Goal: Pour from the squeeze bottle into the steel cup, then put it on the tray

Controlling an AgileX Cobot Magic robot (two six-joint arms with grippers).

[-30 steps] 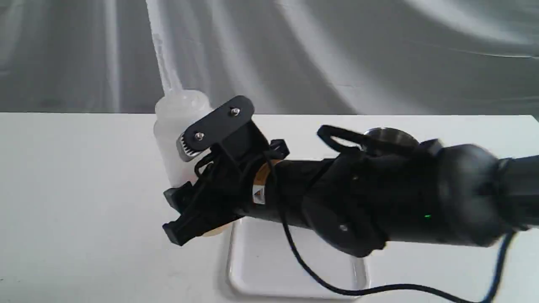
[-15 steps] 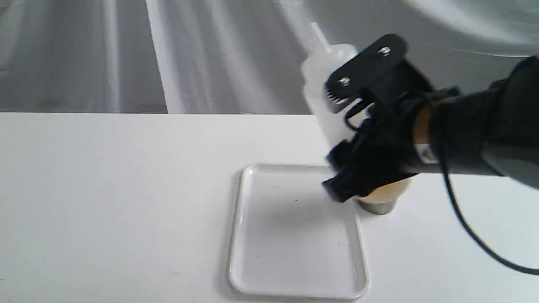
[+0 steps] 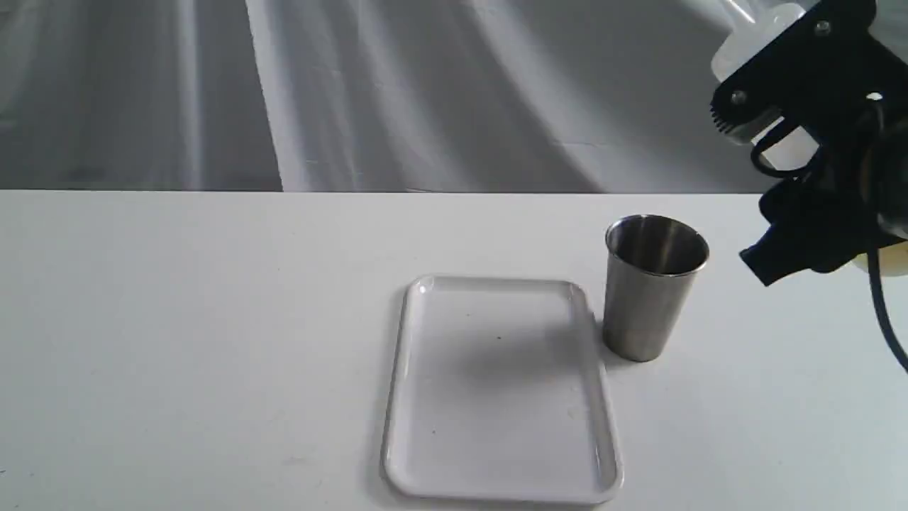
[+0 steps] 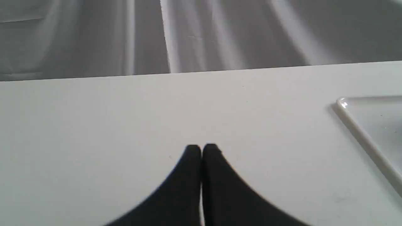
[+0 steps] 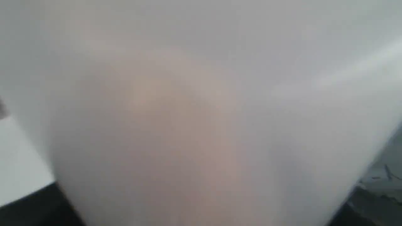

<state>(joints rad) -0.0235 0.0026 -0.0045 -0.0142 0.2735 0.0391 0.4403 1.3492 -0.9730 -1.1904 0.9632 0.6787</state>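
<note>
In the exterior view my right gripper [image 3: 789,152] is high at the right edge, shut on the squeeze bottle [image 3: 748,44]. The bottle is whitish and leans with its top to the left; amber shows at its base. It hangs above and to the right of the steel cup [image 3: 654,287]. The cup stands upright on the table, just right of the white tray [image 3: 397,387], which holds nothing. Up close in the right wrist view, the bottle [image 5: 188,125] is a blur that fills the frame. My left gripper [image 4: 201,149] is shut with nothing in it, low over bare table left of the tray [image 4: 361,138].
The white table [image 3: 177,341] runs to a grey draped cloth [image 3: 425,92] at the back. A black cable [image 3: 883,312] hangs from the right arm at the right edge.
My right gripper has carried the squeeze bottle up and to the right, from left of the tray across the cup to the frame's upper right corner. The cup is now fully in sight.
</note>
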